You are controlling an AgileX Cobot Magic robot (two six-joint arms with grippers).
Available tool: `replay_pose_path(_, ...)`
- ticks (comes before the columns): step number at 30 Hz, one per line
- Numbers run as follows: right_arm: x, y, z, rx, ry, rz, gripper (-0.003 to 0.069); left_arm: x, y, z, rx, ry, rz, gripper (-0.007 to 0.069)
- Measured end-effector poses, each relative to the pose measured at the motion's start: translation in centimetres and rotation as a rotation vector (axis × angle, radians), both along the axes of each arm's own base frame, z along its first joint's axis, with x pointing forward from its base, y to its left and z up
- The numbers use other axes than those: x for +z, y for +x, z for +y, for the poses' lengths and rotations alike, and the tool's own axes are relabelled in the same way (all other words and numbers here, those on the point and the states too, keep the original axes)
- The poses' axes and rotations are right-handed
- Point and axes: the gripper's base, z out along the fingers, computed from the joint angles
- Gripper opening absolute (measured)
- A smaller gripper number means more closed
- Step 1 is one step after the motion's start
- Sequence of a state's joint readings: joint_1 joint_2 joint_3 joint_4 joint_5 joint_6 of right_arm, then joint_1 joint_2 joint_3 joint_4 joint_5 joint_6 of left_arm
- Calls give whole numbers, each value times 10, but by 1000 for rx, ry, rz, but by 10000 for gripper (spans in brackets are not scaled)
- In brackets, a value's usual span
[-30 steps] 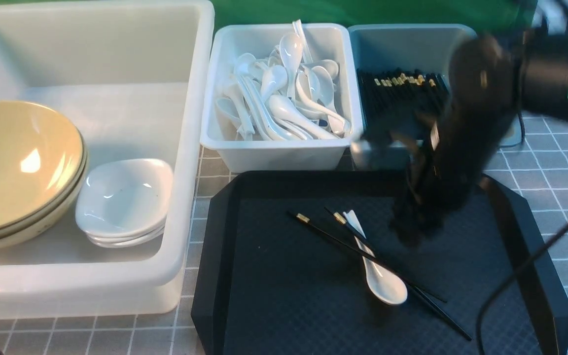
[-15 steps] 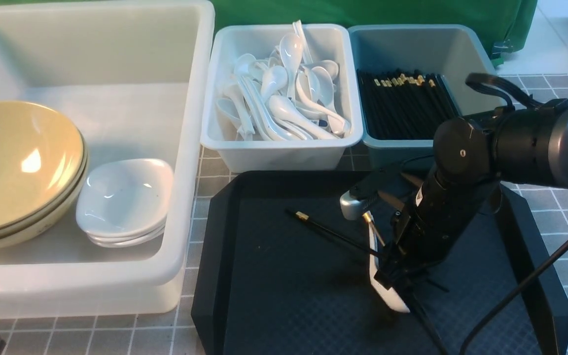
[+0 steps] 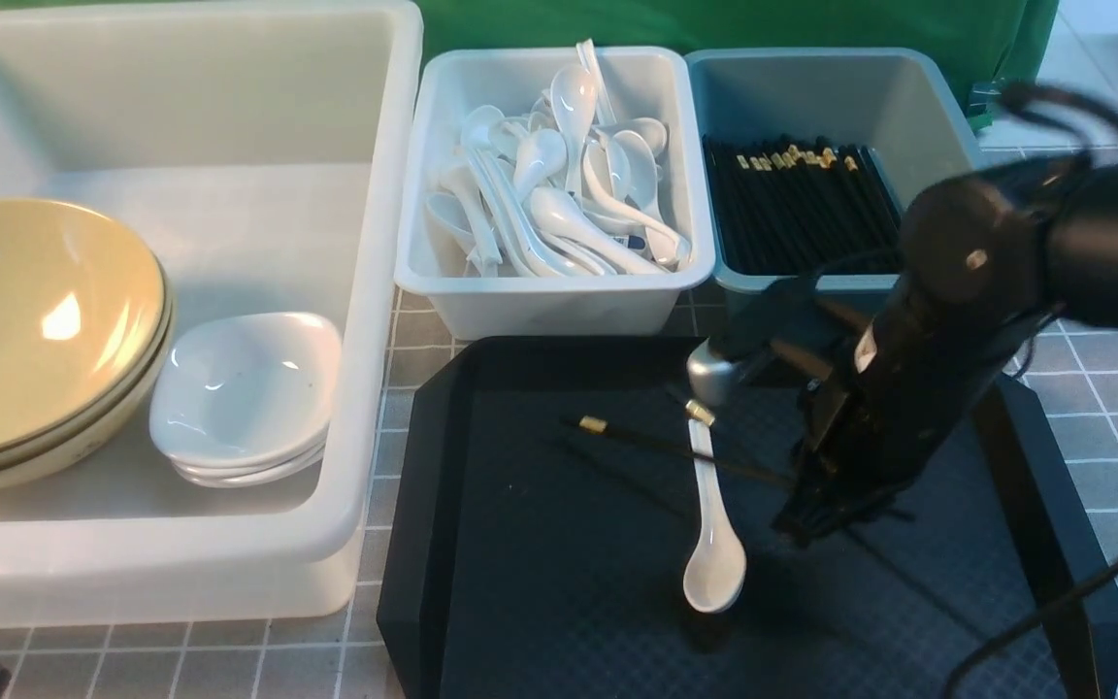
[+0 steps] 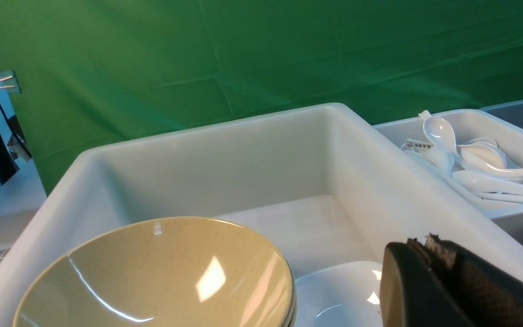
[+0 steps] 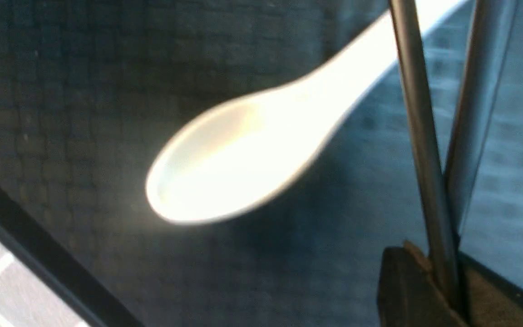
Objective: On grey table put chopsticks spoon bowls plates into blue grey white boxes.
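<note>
Front view: right pincer [image 3: 792, 524] grips 2 crossed chopsticks [image 3: 651, 442], apparently for the blue box [image 3: 840, 66] at 1 o'clock, needing a lift over its rim; the spoon [image 3: 714, 563], now straighter, lies uncovered at 6 o'clock. Left wrist view: left pincer [image 4: 425, 245] closed, empty. Right wrist view: both sticks clamped.

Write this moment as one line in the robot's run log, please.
right gripper: shut on two chopsticks | spoon: on black tray | left gripper: shut, empty, at white tub
</note>
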State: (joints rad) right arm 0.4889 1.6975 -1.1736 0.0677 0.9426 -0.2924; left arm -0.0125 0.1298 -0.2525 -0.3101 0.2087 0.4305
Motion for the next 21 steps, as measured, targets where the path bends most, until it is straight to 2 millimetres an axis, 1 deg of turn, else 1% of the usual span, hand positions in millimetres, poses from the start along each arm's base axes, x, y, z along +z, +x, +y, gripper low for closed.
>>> replay_pose_path(2,20,-4,-6,5,-9,-58,81,0,0,0,0,0,0,-10)
replay_pose_path(3,23,-5,-6,7,-8,-69,81,0,0,0,0,0,0,-10)
replay_pose_path(7,50,-12,-15,13,2,-157,81,0,0,0,0,0,0,-10)
replay_pose_path(8,50,-12,-15,12,1,-158,81,0,0,0,0,0,0,-10)
replay_pose_path(9,54,-12,-19,0,6,-170,81,0,0,0,0,0,0,-10)
replay_pose_path(11,57,-11,-26,-19,9,-181,81,0,0,0,0,0,0,-10)
replay_pose_path(12,60,-6,-35,-53,15,-200,81,0,0,0,1,0,-3,-10)
replay_pose_path(13,61,-5,-37,-62,17,-209,81,0,0,0,1,0,-3,-10)
replay_pose_path(15,67,5,-54,-124,34,-267,81,0,0,0,1,1,-3,-10)
replay_pose_path(17,76,19,-71,-194,64,-357,81,0,0,0,1,1,-3,-10)
replay_pose_path(20,90,42,-88,-274,131,-502,81,0,0,0,1,1,-3,-10)
replay_pose_path(21,95,51,-90,-295,158,-556,81,0,0,0,1,1,-3,-10)
